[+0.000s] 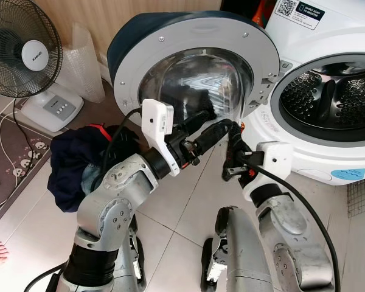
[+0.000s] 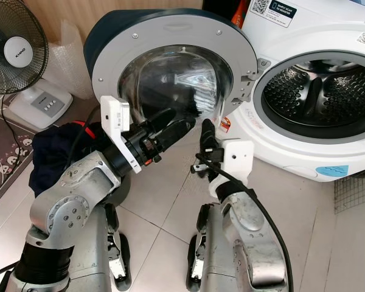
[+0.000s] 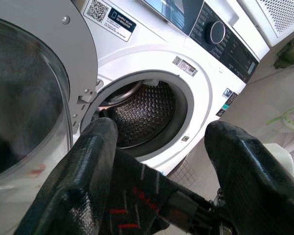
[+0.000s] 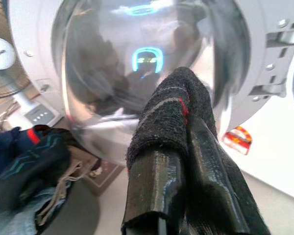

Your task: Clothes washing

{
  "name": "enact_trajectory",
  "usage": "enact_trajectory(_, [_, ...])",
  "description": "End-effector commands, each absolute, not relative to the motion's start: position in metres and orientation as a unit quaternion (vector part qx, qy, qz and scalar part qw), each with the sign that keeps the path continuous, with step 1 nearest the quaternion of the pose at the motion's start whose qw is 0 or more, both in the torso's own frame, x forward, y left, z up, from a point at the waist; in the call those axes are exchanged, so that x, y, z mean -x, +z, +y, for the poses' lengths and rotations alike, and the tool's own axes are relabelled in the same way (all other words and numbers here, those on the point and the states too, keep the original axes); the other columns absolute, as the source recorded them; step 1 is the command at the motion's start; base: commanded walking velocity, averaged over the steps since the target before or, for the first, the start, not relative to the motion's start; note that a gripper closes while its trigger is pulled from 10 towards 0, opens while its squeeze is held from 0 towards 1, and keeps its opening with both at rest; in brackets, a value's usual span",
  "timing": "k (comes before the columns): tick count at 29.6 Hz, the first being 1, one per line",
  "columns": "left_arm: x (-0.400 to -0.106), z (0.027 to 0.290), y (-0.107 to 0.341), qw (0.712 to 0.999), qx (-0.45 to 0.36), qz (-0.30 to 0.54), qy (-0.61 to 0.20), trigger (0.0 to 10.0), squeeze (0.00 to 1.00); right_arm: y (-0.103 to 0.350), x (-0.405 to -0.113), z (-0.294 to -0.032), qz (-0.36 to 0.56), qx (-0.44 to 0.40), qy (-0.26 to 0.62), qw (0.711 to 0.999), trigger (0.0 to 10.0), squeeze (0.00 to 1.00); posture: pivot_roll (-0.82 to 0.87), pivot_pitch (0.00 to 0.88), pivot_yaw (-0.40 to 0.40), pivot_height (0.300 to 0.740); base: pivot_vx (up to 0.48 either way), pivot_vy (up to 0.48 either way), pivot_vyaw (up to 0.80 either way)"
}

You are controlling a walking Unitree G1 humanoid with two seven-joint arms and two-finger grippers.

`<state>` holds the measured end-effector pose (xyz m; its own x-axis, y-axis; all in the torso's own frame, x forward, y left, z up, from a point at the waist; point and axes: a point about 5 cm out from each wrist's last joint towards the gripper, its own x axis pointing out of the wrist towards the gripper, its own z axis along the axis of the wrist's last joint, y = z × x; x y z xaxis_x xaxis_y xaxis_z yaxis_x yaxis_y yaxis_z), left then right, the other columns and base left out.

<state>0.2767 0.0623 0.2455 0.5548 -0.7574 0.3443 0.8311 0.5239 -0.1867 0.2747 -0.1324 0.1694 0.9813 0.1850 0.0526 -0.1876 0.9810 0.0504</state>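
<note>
From the head views you have one washing machine [image 1: 328, 91], its one round door [image 1: 194, 67] swung wide so the drum [image 1: 334, 91] stands clear for loading. In front of the door glass your two pincers meet. The right pincer [image 1: 233, 148] points forward, shut on a dark sock [image 1: 232, 141], probably raised so it can go across to the drum mouth on its right. The left pincer [image 1: 210, 126] reaches in from the left toward the right one, its fingers parted, the tips near the sock; it looks placed to steady the sock or take it over, though whether it touches the sock you cannot tell here. In a grey tub to your left lies one heap of clothes [image 1: 79, 161], mostly dark blue with a red trim, kept near the machine for loading. One standing fan [image 1: 24, 48] sits behind it.

In the left wrist view, the left pincer's two fingers [image 3: 88, 166] stand well apart, and the sock, with thin red stripes, lies between them at their base. Beyond them the drum looks empty as far as you can see.

In the right wrist view, the right pincer's two fingers [image 4: 154, 196] are pressed together with the sock draped over their tips, its red stripe showing. The heap of clothes shows blue and denim pieces.
</note>
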Motion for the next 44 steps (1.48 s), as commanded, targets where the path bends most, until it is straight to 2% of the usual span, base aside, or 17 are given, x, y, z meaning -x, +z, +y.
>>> enact_trajectory(1, [-0.27, 0.064, 0.25, 0.863, 0.169, -0.127, -0.459, 10.0, 1.0, 0.167, -0.275, -0.141, -0.02, -0.019, 0.074, 0.997, 0.0, 0.0, 0.05, 0.339, -0.052, 0.556, 0.0, 0.0, 0.0])
enact_trajectory(2, [-0.273, 0.067, 0.249, 0.873, 0.168, -0.13, -0.44, 10.0, 1.0, 0.167, -0.276, -0.145, -0.021, -0.016, 0.065, 0.998, 0.0, 0.0, 0.05, 0.339, -0.052, 0.556, 0.0, 0.0, 0.0])
enact_trajectory(3, [-0.28, 0.076, 0.245, 0.894, 0.163, -0.132, -0.395, 10.0, 0.28, 0.167, -0.279, -0.154, -0.022, -0.007, 0.049, 0.999, 0.0, 0.0, 0.05, 0.338, -0.048, 0.556, 0.0, 0.0, 0.0])
enact_trajectory(4, [-0.282, 0.08, 0.244, 0.901, 0.161, -0.131, -0.38, 10.0, 0.28, 0.168, -0.28, -0.157, -0.022, -0.003, 0.044, 0.999, 0.0, 0.0, 0.05, 0.338, -0.048, 0.556, 0.0, 0.0, 0.0])
enact_trajectory(5, [-0.286, 0.086, 0.24, 0.914, 0.157, -0.131, -0.351, 10.0, 0.0, 0.168, -0.281, -0.161, -0.024, 0.002, 0.037, 0.999, 0.0, 0.0, 0.05, 0.337, -0.05, 0.556, 0.0, 0.0, 0.0])
enact_trajectory(10, [-0.299, 0.126, 0.223, 0.965, 0.123, -0.131, -0.191, 10.0, 0.0, 0.169, -0.287, -0.184, -0.026, 0.02, -0.007, 0.999, 0.0, 0.0, 0.05, 0.339, -0.049, 0.556, 0.0, 0.0, 0.0])
enact_trajectory(14, [-0.301, 0.138, 0.211, 0.98, 0.079, -0.123, -0.134, 10.0, 0.0, 0.168, -0.289, -0.186, -0.025, 0.022, -0.01, 0.999, 0.0, 0.0, 0.06, 0.338, -0.048, 0.556, 0.0, 0.0, 0.0])
enact_trajectory(15, [-0.301, 0.14, 0.207, 0.983, 0.069, -0.118, -0.121, 10.0, 0.0, 0.168, -0.289, -0.186, -0.024, 0.023, -0.01, 0.999, 7.2, 0.0, 0.06, 0.338, -0.048, 0.556, 0.0, 0.0, 0.0])
enact_trajectory(16, [-0.302, 0.143, 0.201, 0.987, 0.052, -0.108, -0.105, 10.0, 0.0, 0.167, -0.289, -0.186, -0.023, 0.024, -0.012, 0.999, 7.2, 0.0, 0.06, 0.336, -0.047, 0.556, 0.0, 0.0, 0.0])
enact_trajectory(17, [-0.303, 0.146, 0.192, 0.992, 0.027, -0.094, -0.085, 10.0, 0.0, 0.166, -0.289, -0.187, -0.019, 0.026, -0.016, 0.999, 10.0, 0.0, 0.06, 0.336, -0.047, 0.556, 0.0, 0.0, 0.0])
enact_trajectory(21, [-0.304, 0.152, 0.177, 0.996, -0.024, -0.072, -0.052, 10.0, 0.0, 0.164, -0.289, -0.188, -0.018, 0.02, -0.022, 0.999, 10.0, 0.0, 0.06, 0.336, -0.047, 0.556, 0.0, 0.0, 0.0])
enact_trajectory(23, [-0.301, 0.154, 0.167, 0.991, -0.099, -0.08, -0.033, 10.0, 0.0, 0.163, -0.289, -0.187, -0.027, 0.009, -0.027, 0.999, 10.0, 0.0, 0.05, 0.331, -0.046, 0.556, 0.0, 0.0, 0.0])
enact_trajectory(25, [-0.3, 0.155, 0.164, 0.989, -0.117, -0.087, -0.021, 10.0, 0.0, 0.163, -0.289, -0.187, -0.029, 0.007, -0.034, 0.999, 10.0, 0.0, 0.05, 0.331, -0.046, 0.556, 0.0, 0.0, 0.0])
enact_trajectory(33, [-0.3, 0.158, 0.158, 0.986, -0.132, -0.105, 0.008, 10.0, 0.0, 0.162, -0.283, -0.18, -0.051, -0.023, -0.023, 0.998, 10.0, 0.0, 0.06, 0.318, -0.042, 0.556, 0.0, 0.0, 0.0])
enact_trajectory(44, [-0.302, 0.152, 0.161, 0.984, -0.128, -0.124, 0.002, 10.0, 0.0, 0.163, -0.284, -0.174, -0.054, -0.029, -0.009, 0.998, 10.0, 0.0, 0.05, 0.309, -0.041, 0.631, 0.0, 0.0, 0.0])
